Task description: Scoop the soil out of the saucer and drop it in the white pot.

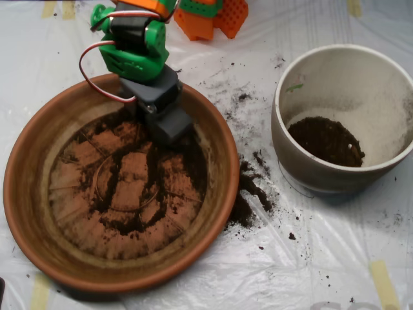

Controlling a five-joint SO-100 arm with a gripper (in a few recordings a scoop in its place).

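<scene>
Your scoop (169, 123) sits low inside the saucer (29, 194), near its upper rim, with the grey shells looking pressed together down at the soil (129, 194). That soil lies thinly smeared in dark streaks across the saucer's ridged base, thickest around the scoop. You also have a spilled patch (248, 194) on the plastic sheet (322, 258) just beside the saucer's right rim. Over at right, the white pot (287, 142) stands upright, holding 1 dark heap at its bottom.
</scene>
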